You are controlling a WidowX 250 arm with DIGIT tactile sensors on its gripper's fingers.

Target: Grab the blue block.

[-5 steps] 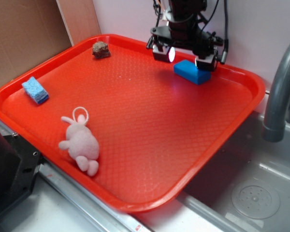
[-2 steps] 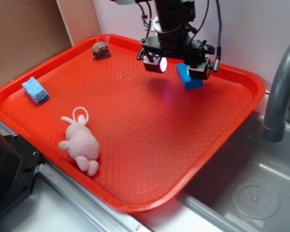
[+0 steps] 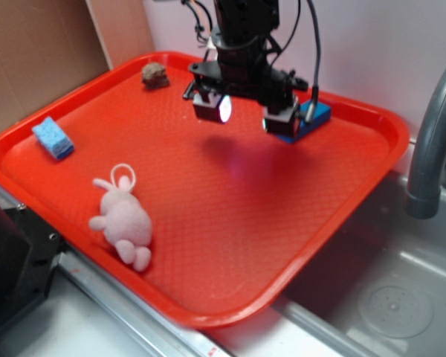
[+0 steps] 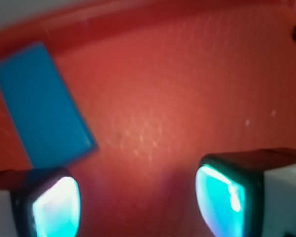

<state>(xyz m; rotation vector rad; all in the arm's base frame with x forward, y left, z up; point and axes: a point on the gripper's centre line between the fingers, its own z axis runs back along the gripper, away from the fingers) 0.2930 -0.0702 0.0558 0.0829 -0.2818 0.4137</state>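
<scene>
The blue block [image 3: 311, 117] is a deep blue flat brick lying near the far right rim of the red tray [image 3: 230, 245]. It fills the upper left of the wrist view as the blue block [image 4: 42, 108]. My gripper [image 3: 245, 113] hovers above the tray just left of the block, open, with bare tray between its glowing pads. In the wrist view the gripper [image 4: 138, 202] has nothing in it, and the left pad [image 4: 54, 210] sits just below the block's near corner.
A paler blue sponge [image 3: 53, 138] lies at the tray's left edge. A pink plush rabbit [image 3: 123, 221] lies near the front left. A brown lump [image 3: 154, 75] sits at the far corner. A grey faucet [image 3: 431, 141] and sink [image 3: 386, 297] are to the right.
My gripper has moved left and toward the front, off the block. The block has turned and slid a little to the right.
</scene>
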